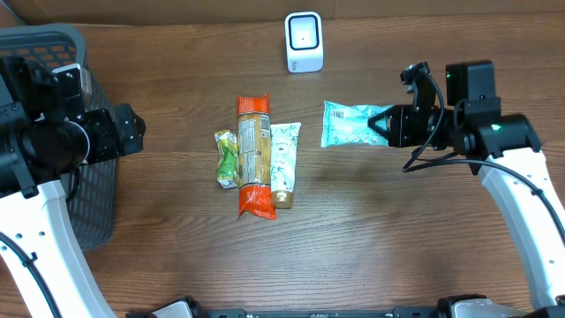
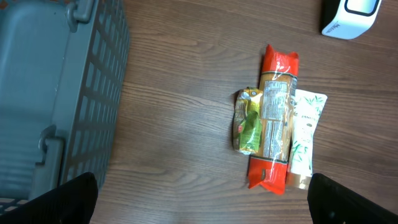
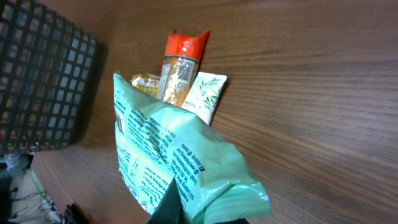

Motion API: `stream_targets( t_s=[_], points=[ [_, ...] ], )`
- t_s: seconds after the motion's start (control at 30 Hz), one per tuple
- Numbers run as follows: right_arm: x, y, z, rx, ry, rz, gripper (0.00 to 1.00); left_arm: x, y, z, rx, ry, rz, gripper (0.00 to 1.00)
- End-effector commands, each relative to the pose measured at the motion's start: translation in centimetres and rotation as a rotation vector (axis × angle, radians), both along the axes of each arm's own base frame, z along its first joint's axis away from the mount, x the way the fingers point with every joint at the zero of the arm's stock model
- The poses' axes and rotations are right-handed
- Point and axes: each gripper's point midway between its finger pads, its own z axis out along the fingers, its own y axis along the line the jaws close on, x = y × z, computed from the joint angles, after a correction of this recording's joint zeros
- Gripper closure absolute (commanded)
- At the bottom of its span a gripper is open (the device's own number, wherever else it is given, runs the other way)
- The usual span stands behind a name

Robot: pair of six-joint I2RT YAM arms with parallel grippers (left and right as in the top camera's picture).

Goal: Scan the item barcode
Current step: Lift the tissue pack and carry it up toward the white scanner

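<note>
A dark wood-grain table [image 1: 371, 221] fills the overhead view; the right gripper [image 1: 381, 124] is clamped tight on one end of the mint-green packet [image 1: 349, 123], holding it right of the white scanner [image 1: 304, 41] and apart from it; the left gripper [image 2: 202, 208] is spread wide and empty, beside the grey basket [image 1: 93, 203]; the right wrist view cuts off most of the right fingers [image 3: 169, 205]; the packet's print is too small to read.

Table [image 1: 371, 221]: brown wood grain, smooth, low sheen. Basket [image 2: 93, 93]: grey moulded plastic lattice, matt. Mint-green packet [image 3: 180, 162]: crinkled glossy plastic film. Scanner [image 1: 304, 41]: smooth white plastic.
</note>
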Motion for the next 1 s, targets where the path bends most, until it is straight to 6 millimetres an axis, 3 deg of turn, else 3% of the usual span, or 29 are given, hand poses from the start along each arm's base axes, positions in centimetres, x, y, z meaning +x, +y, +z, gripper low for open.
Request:
stream_targets(
  t_s=[0.0,0.07,0.23,0.3,0.4,0.53,0.63,0.83,0.97],
  points=[
    [1.0,-0.7,3.5,-0.035,-0.095,-0.045,0.96,0.1,0.0,0.1,0.003,-0.003,-0.017,0.00],
    [1.6,-1.5,4.3,-0.074,-0.108,-0.103,0.96,0.1,0.0,0.1,0.004,-0.003,-0.017,0.00],
    [3.7,-3.3,8.6,-0.220,-0.215,-0.241,0.96,0.1,0.0,0.1,0.004,-0.003,-0.017,0.01],
    [5.0,-3.5,10.3,-0.284,-0.259,-0.285,0.96,0.1,0.0,0.1,0.003,-0.003,-0.017,0.00],
    [7.4,-3.3,11.2,-0.387,-0.307,-0.336,0.96,0.1,0.0,0.1,0.003,-0.003,-0.017,0.01],
    [11.9,-2.3,10.5,-0.594,-0.419,-0.366,0.96,0.1,0.0,0.1,0.003,-0.003,-0.017,0.01],
    [15.4,-1.1,8.8,-0.826,-0.533,-0.341,0.96,0.1,0.0,0.1,0.003,-0.002,-0.017,0.00],
    [20.3,1.3,5.6,-1.293,-0.701,-0.171,0.96,0.1,0.0,0.1,0.003,-0.002,-0.017,0.00],
    [22.9,3.5,3.4,-1.419,-0.794,-0.059,0.96,0.1,0.0,0.1,0.003,-0.002,-0.017,0.01]
  ],
)
